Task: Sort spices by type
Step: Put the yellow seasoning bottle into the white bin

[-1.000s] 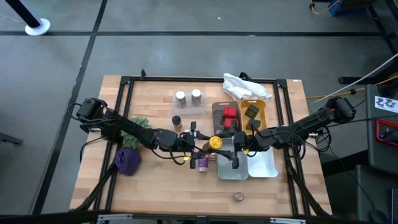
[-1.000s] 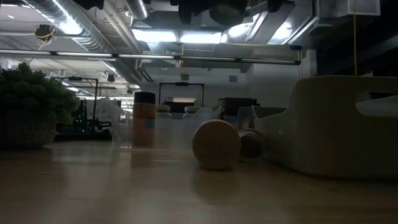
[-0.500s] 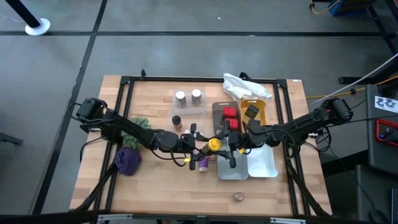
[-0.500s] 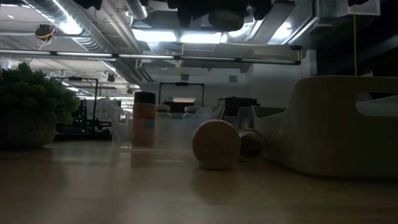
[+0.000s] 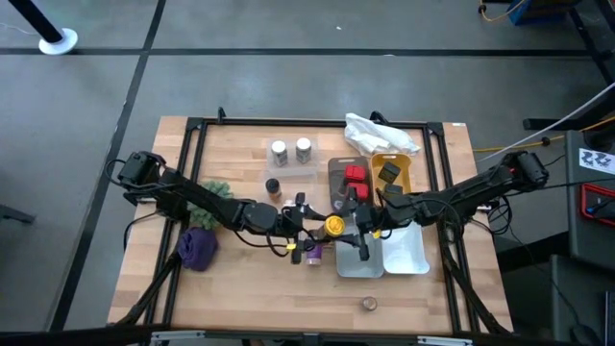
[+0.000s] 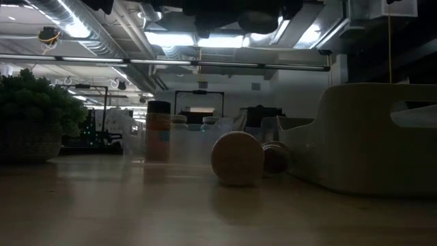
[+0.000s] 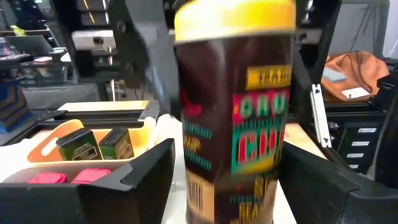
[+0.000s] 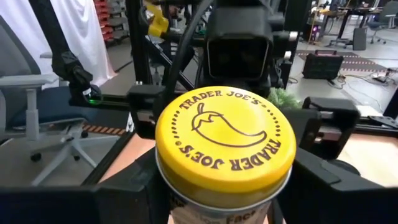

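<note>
While we pass the yellow-capped jar [image 5: 333, 225] mid-table, right gripper [image 5: 357, 225] clamps its body; left gripper [image 5: 309, 227] stands wide. Next: carry toward trays at 3 o'clock.

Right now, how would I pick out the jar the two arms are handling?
Find the wooden table, then its middle, where both arms meet. The jar sits between the left tool and right tool; it alone has a bright yellow lid.

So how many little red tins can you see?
2. Both red tins sit side by side in the grey tray, next to the yellow tray. More may be hidden under the arms.
</note>
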Robot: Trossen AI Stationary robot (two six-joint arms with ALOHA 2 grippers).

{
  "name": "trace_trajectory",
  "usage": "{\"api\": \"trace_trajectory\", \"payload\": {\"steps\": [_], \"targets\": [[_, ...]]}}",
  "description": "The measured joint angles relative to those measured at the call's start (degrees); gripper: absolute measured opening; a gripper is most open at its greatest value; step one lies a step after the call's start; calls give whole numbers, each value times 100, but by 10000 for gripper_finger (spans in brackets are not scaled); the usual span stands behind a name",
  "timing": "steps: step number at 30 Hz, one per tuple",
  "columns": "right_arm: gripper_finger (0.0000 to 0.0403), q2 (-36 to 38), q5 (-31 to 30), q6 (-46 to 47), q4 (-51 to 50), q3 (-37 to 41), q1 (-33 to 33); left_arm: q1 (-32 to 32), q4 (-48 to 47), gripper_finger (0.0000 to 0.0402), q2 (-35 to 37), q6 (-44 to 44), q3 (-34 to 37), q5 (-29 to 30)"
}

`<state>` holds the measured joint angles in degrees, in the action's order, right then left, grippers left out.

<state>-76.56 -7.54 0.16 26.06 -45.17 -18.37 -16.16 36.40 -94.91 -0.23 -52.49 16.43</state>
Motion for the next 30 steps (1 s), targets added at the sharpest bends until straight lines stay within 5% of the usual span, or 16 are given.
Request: {"api": "trace_trajectory", "payload": {"steps": [21,30], "targets": [[216,2713,-60,2023,-4008,-7,-2,0,-397,265,118,20,2,-9],[216,2966,-514,2561,-5563,-4,-254,-2,-457,265,118,20,2,-12]]}}
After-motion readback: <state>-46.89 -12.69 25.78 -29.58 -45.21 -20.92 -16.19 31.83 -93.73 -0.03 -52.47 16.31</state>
